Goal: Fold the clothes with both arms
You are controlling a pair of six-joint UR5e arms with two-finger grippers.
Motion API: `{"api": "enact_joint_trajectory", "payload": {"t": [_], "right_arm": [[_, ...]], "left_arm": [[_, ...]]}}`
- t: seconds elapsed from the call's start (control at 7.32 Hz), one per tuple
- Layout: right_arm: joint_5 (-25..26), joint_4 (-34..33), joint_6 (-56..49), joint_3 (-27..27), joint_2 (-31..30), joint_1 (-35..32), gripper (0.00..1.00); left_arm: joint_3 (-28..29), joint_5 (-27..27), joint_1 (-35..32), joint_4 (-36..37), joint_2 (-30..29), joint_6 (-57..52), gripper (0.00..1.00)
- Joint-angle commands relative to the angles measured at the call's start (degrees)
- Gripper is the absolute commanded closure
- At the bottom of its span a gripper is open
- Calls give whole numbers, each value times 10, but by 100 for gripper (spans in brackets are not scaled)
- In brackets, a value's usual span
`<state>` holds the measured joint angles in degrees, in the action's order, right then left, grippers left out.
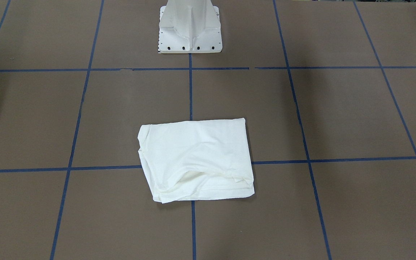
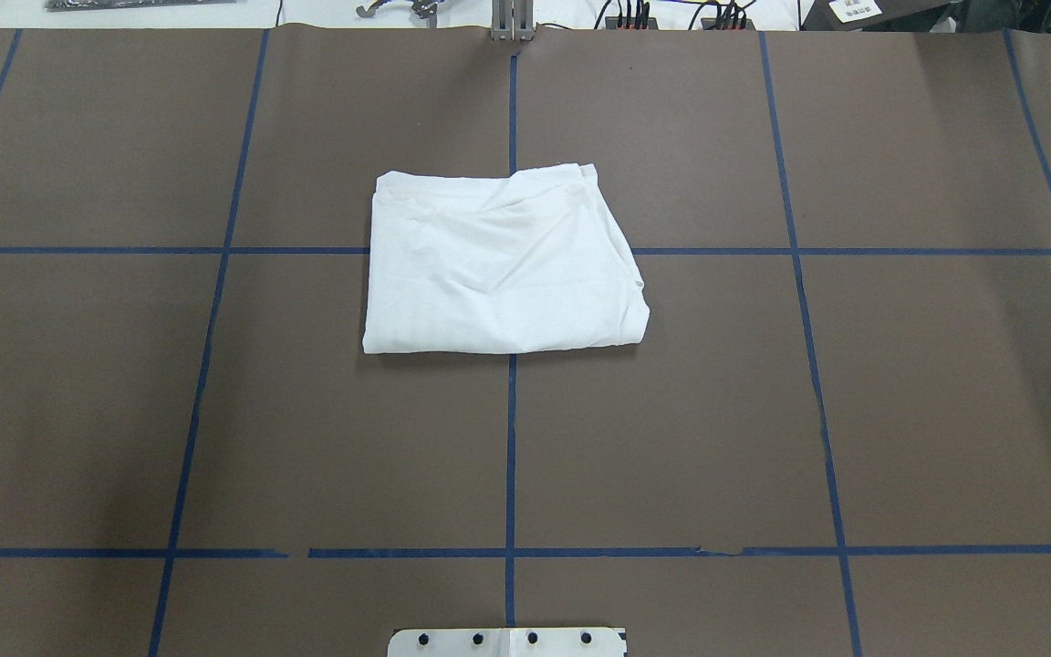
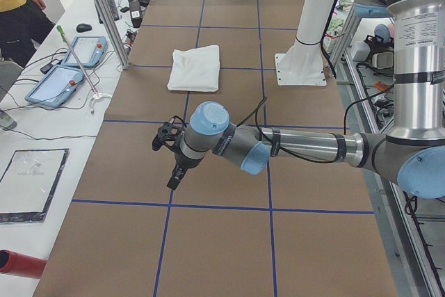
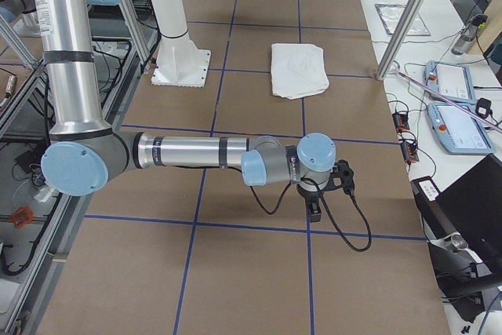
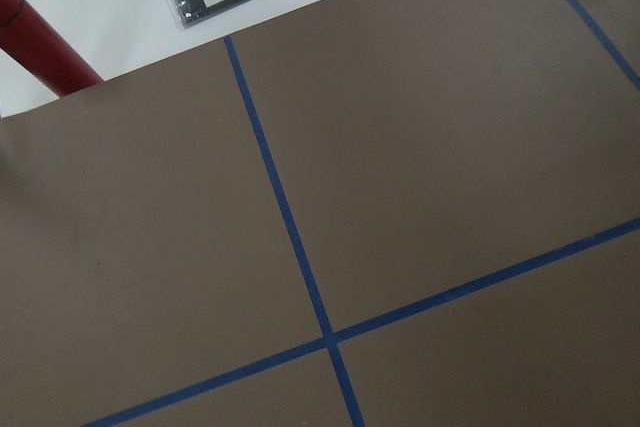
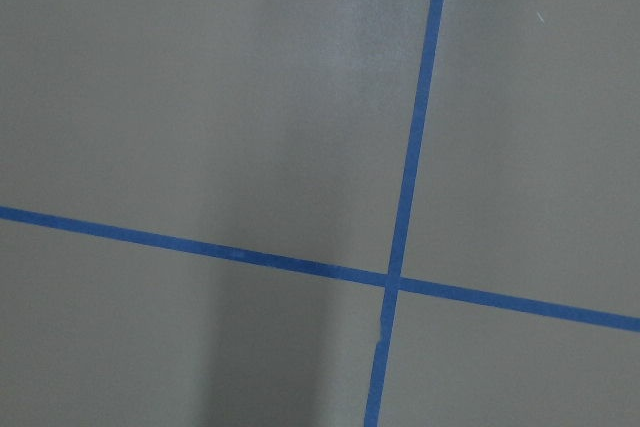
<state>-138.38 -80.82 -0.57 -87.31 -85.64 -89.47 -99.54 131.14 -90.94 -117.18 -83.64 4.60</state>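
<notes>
The table (image 2: 671,411) carries a matte brown covering divided into rectangles by blue tape lines (image 2: 510,438). A white side bench (image 3: 62,119) along the far edge holds two teach pendants (image 3: 57,83), loose cables and aluminium frame posts (image 3: 104,12). Lighting is diffuse.

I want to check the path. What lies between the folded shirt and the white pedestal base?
Only bare brown table with blue tape lines lies between the shirt and the pedestal base, as the front-facing view shows.
</notes>
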Motion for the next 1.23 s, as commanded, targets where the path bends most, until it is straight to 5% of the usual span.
{"api": "enact_joint_trajectory", "payload": {"t": [0.0,0.55,0.82,1.09], "right_arm": [[7,2,-1,-7,-21,3,0],[9,0,-1,-11,-50,18,0],[9,0,-1,-33,-78,17,0],[17,-79,-7,-56,-84,27,0]], "left_arm": [[-3,-17,0,3,-1,21,0],[-7,-13,4,5,-6,19,0],[-22,-10,19,69,-18,22,0],[-21,13,21,126,-30,22,0]]}}
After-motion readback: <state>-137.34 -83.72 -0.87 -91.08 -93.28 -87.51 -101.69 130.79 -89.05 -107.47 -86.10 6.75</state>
